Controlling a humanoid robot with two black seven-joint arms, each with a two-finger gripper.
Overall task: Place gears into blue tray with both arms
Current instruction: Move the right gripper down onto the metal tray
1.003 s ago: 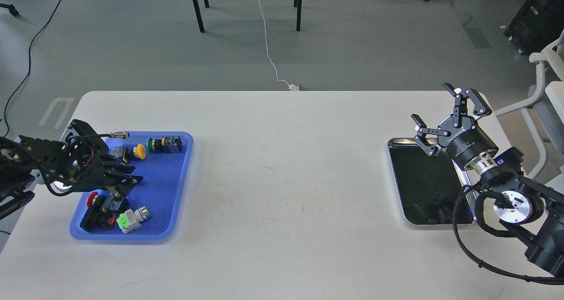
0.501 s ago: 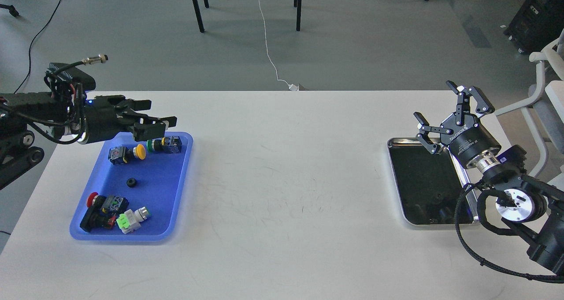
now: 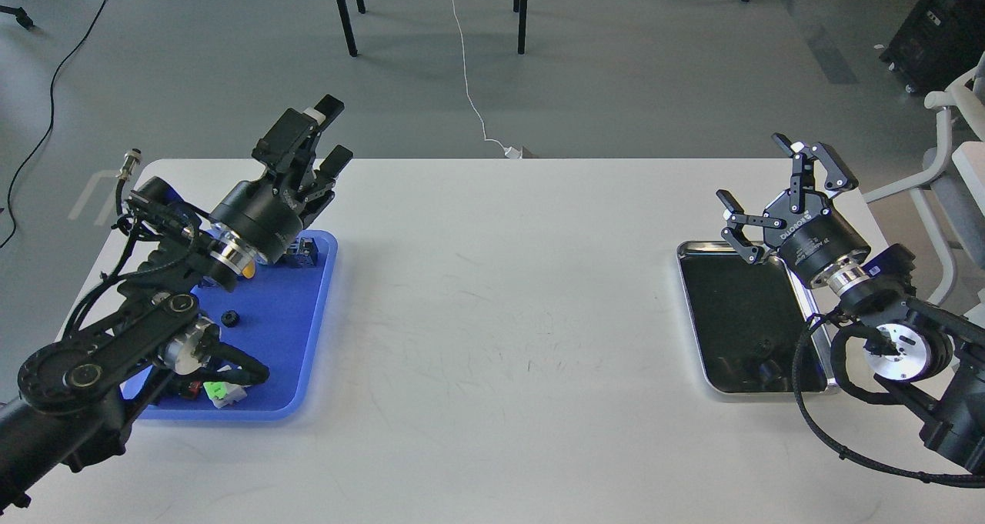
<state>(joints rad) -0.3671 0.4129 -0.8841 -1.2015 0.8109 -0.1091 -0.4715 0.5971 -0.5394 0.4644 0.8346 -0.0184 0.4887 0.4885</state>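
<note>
My left gripper (image 3: 327,135) is up in the air with its fingers fully parted, nothing between them. The arm comes up from the lower left and angles over the blue tray (image 3: 308,332), wrist tilted up toward the far table edge. Below and behind that gripper, one little black gear (image 3: 228,318) sits flat on the tray floor with the push-button switches (image 3: 223,392) around it. My right gripper (image 3: 777,201) is spread wide and empty, hovering at the far corner of the silver tray (image 3: 692,332), arm coming in from the lower right.
</note>
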